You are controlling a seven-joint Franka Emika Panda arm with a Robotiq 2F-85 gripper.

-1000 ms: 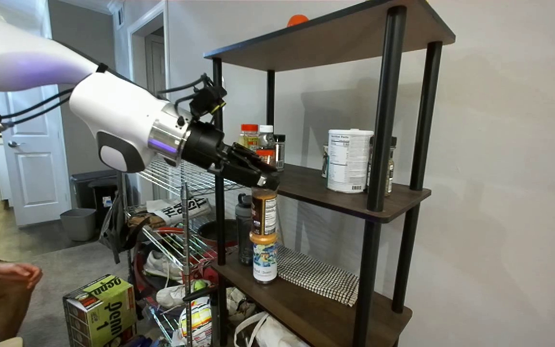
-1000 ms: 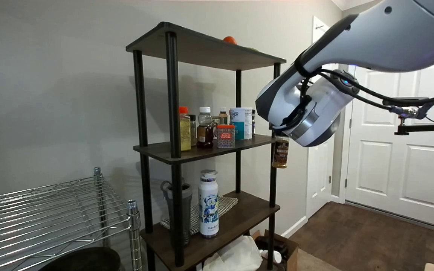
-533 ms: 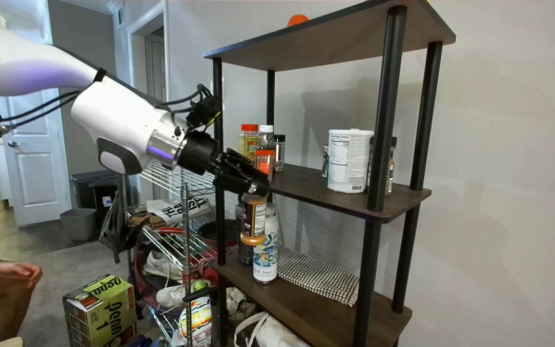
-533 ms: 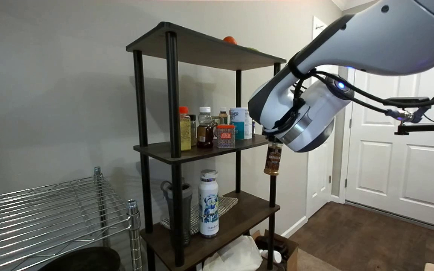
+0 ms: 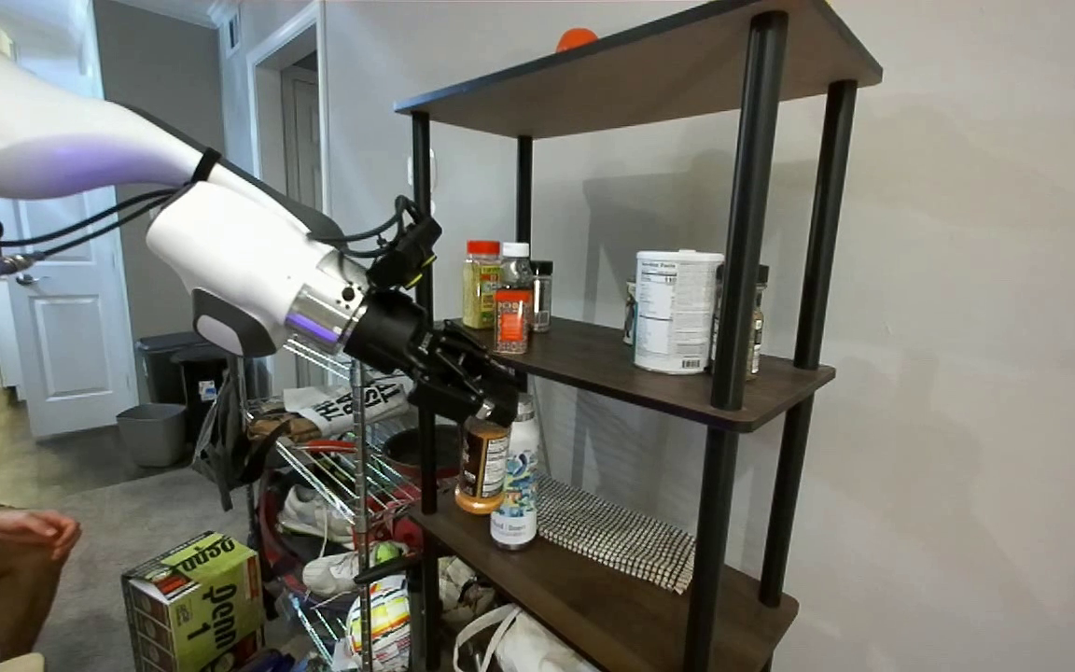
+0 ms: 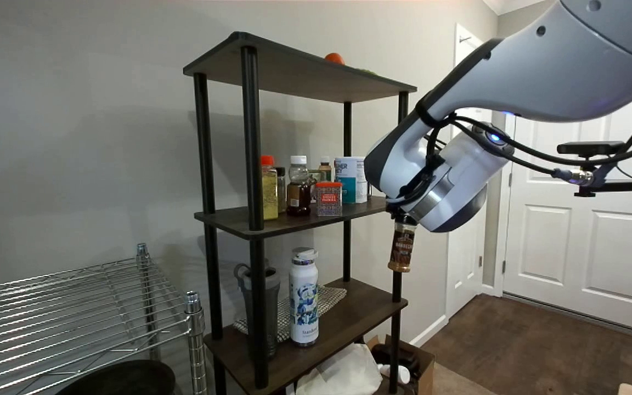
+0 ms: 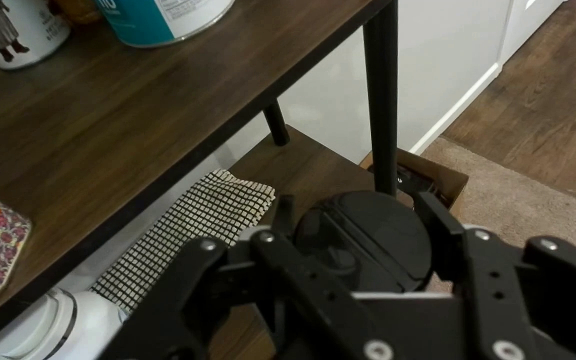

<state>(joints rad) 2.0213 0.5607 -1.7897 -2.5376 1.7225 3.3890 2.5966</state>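
Looks like transport step: my gripper (image 7: 360, 240) clasps the tilted jar (image 6: 402, 248) beyond the long edge of the middle shelf (image 7: 133, 120), lower than it. Next move likely needs clearance from that edge.

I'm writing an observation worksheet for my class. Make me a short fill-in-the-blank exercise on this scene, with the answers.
1. The hand holds the spice jar by its lid, coloured ____.
2. The checkered cloth lies on the ____ shelf as the white bottle.
3. The teal-and-white canister stands one shelf ____ the white bottle.

Missing words: black; same; above.
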